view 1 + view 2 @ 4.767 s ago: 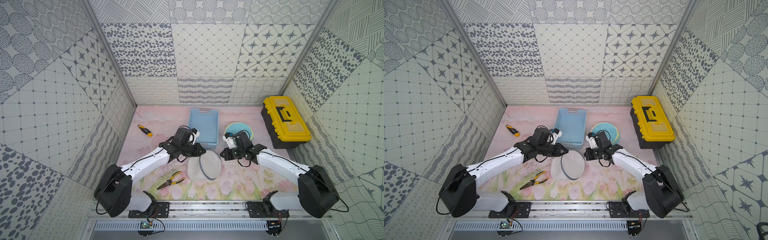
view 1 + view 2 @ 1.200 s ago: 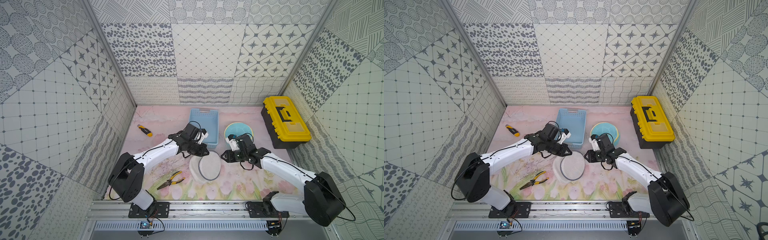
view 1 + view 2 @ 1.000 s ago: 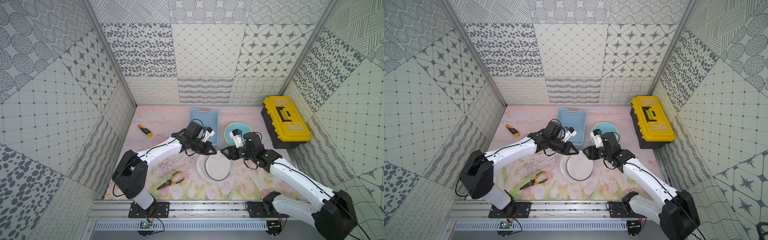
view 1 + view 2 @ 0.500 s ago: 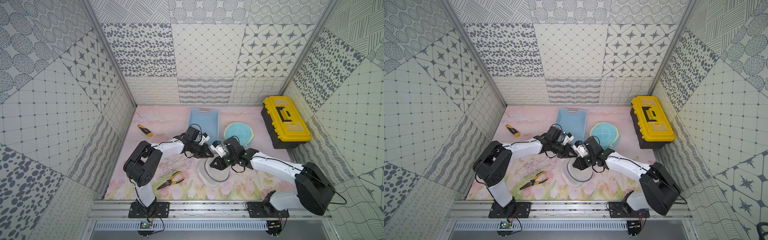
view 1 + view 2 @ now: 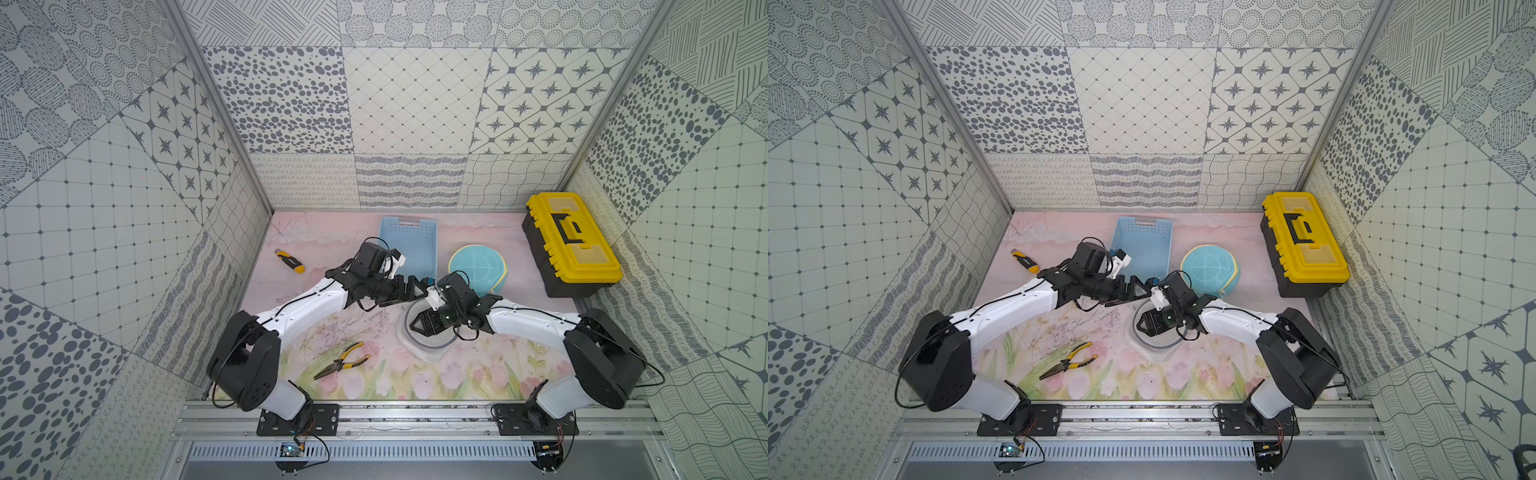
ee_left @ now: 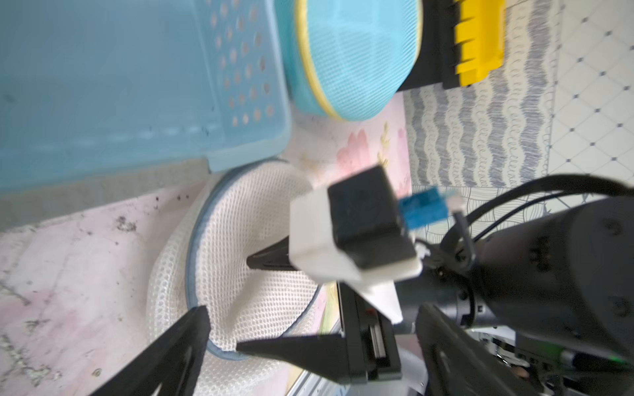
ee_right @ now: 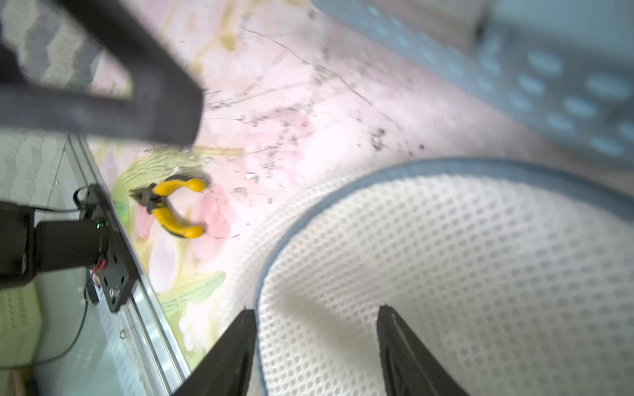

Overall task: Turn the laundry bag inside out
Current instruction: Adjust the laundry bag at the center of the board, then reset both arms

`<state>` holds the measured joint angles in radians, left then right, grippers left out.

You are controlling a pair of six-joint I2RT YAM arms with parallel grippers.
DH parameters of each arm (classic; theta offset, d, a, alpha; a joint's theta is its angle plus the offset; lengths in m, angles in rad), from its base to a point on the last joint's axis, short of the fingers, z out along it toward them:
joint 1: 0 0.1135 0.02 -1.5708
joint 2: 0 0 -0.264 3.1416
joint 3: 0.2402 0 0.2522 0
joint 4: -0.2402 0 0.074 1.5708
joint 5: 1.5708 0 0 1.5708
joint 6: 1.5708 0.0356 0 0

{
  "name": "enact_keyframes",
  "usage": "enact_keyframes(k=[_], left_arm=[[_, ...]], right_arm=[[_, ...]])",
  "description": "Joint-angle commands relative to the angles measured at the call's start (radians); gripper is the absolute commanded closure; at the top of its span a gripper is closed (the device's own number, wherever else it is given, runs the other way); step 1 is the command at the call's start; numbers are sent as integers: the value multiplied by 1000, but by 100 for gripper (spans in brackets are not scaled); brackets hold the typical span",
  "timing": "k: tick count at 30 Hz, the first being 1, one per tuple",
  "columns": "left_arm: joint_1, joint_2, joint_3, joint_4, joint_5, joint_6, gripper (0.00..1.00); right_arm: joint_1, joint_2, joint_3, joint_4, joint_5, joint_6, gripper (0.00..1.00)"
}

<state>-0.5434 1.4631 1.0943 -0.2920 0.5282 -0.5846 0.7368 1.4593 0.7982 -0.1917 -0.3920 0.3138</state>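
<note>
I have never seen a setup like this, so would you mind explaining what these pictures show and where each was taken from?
This is a robot with two white-and-black arms bolted to a rail at the table's front edge. Each arm ends in a two-fingered pincer. Two pictures look down on the whole scene from above, almost identically. The other two come from small cameras on the arms' wrists.

On the flowered table lie a white mesh laundry bag, a blue basket, a round teal mesh bag, a yellow toolbox, pliers and a small yellow-and-black tool.

The left pincer hangs open near the laundry bag's far rim, holding nothing. The right pincer is open too, with one finger inside the laundry bag's rim and one outside, gripping nothing yet.
</note>
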Motion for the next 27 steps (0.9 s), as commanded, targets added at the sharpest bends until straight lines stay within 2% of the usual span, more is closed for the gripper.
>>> enact_keyframes(k=[1, 3, 7, 10, 12, 14, 16, 19, 24, 27], left_arm=[[13, -161, 63, -115, -360, 177, 1], [26, -195, 52, -100, -509, 222, 1], [65, -229, -63, 68, -782, 344, 1], [105, -209, -190, 288, -888, 502, 1], [162, -166, -235, 359, -929, 490, 1], [222, -107, -261, 413, -942, 478, 1], [277, -40, -315, 565, -940, 529, 0], [308, 24, -342, 615, -998, 557, 0], [338, 3, -481, 731, -935, 609, 1], [393, 12, -550, 845, -824, 576, 0]], right_arm=[[6, -152, -1, 82, 39, -38, 13], [0, -200, 11, 82, 77, -32, 5], [-19, -251, 35, 56, 248, -32, 3], [-50, -290, 26, 59, 417, -33, 3], [-94, -320, 19, 70, 462, -7, 3], [-138, -348, 22, 72, 465, -1, 3], [-164, -372, 32, 71, 491, -21, 3], [-185, -403, 34, 61, 542, -50, 3], [-229, -435, 13, 66, 559, -62, 3], [-243, -432, -15, 113, 577, -73, 3]])
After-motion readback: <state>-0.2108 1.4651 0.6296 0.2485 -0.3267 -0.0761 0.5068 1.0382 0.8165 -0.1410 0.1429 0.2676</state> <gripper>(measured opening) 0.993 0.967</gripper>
